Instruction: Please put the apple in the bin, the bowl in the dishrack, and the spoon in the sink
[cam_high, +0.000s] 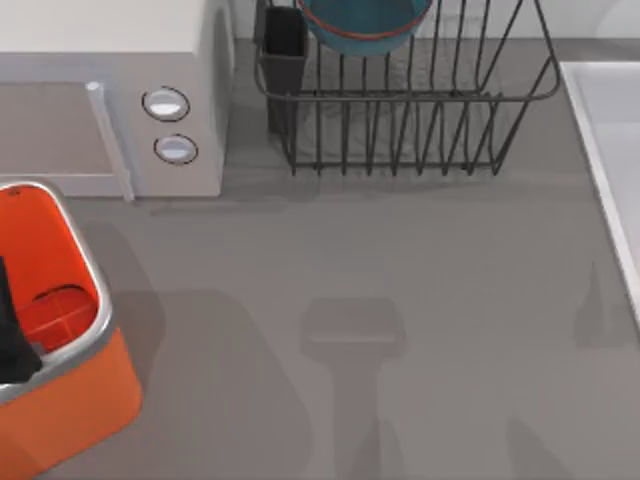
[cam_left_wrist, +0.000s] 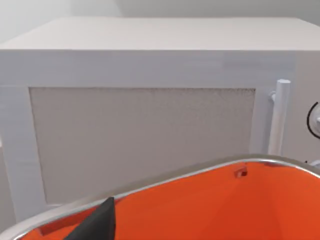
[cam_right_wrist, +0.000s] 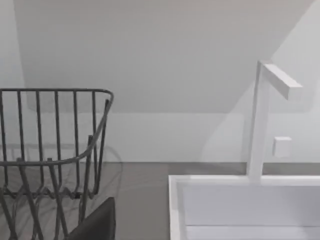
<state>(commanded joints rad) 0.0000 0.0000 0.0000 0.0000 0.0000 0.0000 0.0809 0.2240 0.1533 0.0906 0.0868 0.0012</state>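
Left gripper (cam_high: 12, 335) is over the bin (cam_high: 95, 300) at the table's left edge; can't tell its finger state. A red shape lies in the bin just beside it, possibly the apple. Bowl (cam_high: 362, 25) sits in the dishrack (cam_high: 420, 110), well off toward the sink (cam_high: 610, 150); the spoon's place can't be made out.

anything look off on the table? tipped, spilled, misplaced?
Nothing stands out. The bowl sits in the dishrack, the bin stands upright beside the microwave, and the sink at the right edge looks intact. No spill on the table.
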